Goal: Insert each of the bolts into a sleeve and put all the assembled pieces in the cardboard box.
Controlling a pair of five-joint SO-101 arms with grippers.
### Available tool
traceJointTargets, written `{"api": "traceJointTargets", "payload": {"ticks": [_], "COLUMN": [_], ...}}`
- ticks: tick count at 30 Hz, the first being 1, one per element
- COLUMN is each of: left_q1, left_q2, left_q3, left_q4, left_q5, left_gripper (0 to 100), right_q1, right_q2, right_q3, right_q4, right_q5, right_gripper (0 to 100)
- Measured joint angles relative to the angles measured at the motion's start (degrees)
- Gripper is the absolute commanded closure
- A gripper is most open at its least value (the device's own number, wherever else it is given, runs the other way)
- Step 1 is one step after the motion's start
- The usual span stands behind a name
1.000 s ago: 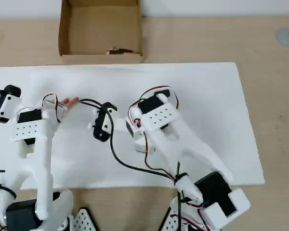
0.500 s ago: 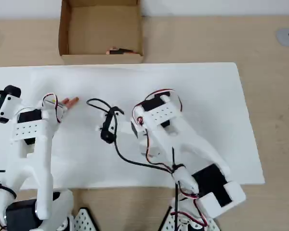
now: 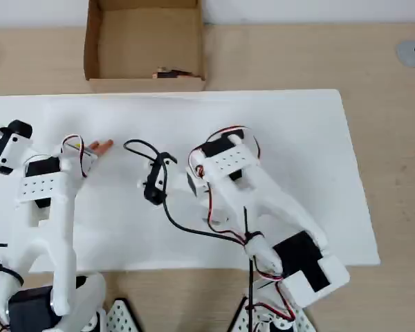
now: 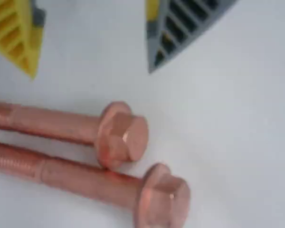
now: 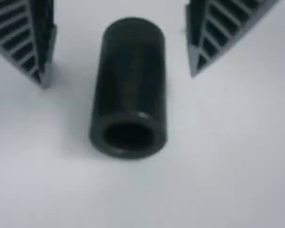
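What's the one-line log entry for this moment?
left gripper open beside bolts | right gripper open astride sleeve | box holds one piece

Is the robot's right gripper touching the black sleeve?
Apart. The right wrist view shows the sleeve lying on the white sheet between the open fingers of the right gripper, with bare white showing on both sides of it.
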State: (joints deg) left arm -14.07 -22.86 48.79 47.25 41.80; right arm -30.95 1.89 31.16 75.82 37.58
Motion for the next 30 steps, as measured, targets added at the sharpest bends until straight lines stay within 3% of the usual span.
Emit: {"api": "traceJointTargets", "payload": {"ticks": [9, 21, 30], "left_q1": [0.0, 0.0, 0.0], "left_q2": [0.0, 0.0, 0.0], "left_q3": [0.0, 0.0, 0.0], "left_q4": [0.0, 0.0, 0.0], "left_q5": [0.0, 0.0, -0.1], "left_gripper": [83, 83, 83], "right_q1": [0.3, 0.3, 0.3], "right_q2": [0.6, 0.8, -8.3], "right_q3": [-1.7, -4.0, -10.4], "right_q4": [-1.0, 0.3, 9.4], "right_q5": [0.0, 0.0, -1.8], "right_gripper": [95.5, 98.8, 98.7]}}
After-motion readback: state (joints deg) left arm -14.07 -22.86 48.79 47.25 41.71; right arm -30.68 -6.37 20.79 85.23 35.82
